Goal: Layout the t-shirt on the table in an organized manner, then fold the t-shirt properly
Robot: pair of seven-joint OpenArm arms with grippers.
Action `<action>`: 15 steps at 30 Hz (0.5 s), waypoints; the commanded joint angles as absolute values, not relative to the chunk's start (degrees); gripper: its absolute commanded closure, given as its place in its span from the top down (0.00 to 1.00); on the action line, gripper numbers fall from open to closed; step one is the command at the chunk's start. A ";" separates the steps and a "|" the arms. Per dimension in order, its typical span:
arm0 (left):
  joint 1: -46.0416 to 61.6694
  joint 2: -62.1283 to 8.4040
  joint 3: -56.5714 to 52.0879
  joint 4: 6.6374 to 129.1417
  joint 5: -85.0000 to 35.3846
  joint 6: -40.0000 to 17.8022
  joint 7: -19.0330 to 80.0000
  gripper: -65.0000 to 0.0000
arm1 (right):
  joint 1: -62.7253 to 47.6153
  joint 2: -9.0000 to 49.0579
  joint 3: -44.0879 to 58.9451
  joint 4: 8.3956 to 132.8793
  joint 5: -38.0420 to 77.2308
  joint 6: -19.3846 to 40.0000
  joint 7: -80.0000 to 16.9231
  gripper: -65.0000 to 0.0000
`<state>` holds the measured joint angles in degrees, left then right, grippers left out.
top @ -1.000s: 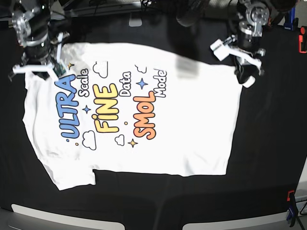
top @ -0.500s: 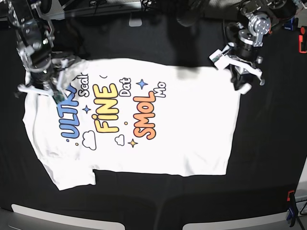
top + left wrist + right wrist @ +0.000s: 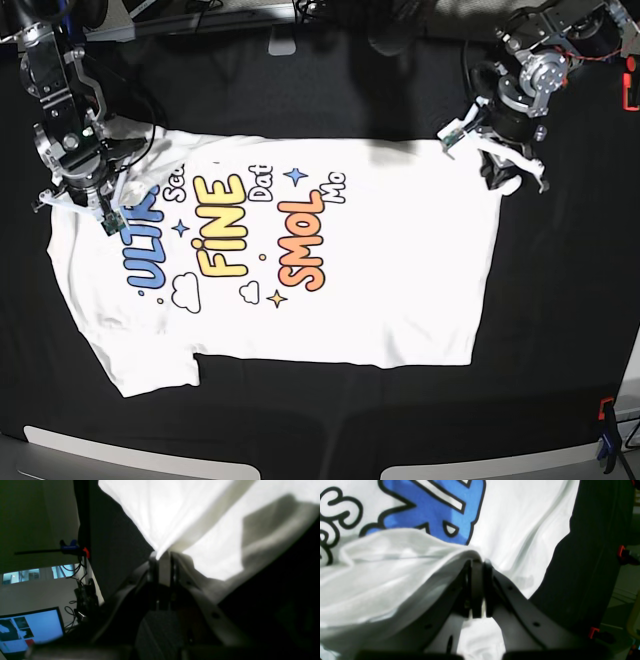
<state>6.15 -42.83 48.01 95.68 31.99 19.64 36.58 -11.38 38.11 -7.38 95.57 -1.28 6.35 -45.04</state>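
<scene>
The white t-shirt (image 3: 380, 260) lies print up on the black table (image 3: 560, 330), its far edge turned over onto the tops of the small words. My right gripper (image 3: 85, 200) is shut on that folded edge at the shirt's left end, beside the blue letters. In the right wrist view the fingertips of this gripper (image 3: 477, 561) pinch a white fold of the t-shirt (image 3: 520, 517) below the blue print. My left gripper (image 3: 497, 178) is shut on the far right corner. In the left wrist view its jaws (image 3: 161, 555) clamp plain white t-shirt cloth (image 3: 180, 510).
An orange clip (image 3: 632, 95) sits at the right table edge and a blue and orange clamp (image 3: 605, 440) at the near right corner. A grey piece (image 3: 282, 45) lies at the far edge. A lit monitor (image 3: 30, 627) stands beyond the table.
Both grippers have drawn the shirt's far edge toward the near side. The fold now covers more of the small words, and the far edge lies lower on the table.
</scene>
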 commanded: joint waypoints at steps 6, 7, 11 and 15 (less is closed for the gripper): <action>5.67 -43.68 47.64 96.47 32.51 20.53 39.05 0.00 | -10.48 39.72 -6.76 96.31 -8.64 -1.54 -47.37 0.00; 5.67 -43.68 47.64 96.47 32.51 20.53 38.68 0.00 | -10.48 39.70 -6.76 96.31 -8.62 -1.52 -47.37 0.00; 5.52 -43.68 47.64 96.47 32.95 20.53 35.99 0.00 | -10.48 39.68 -6.76 96.31 -8.58 -0.82 -46.13 0.00; 5.48 -43.68 47.64 96.47 32.93 20.53 32.51 0.00 | -10.46 39.66 -6.76 96.31 -8.58 1.93 -42.33 0.00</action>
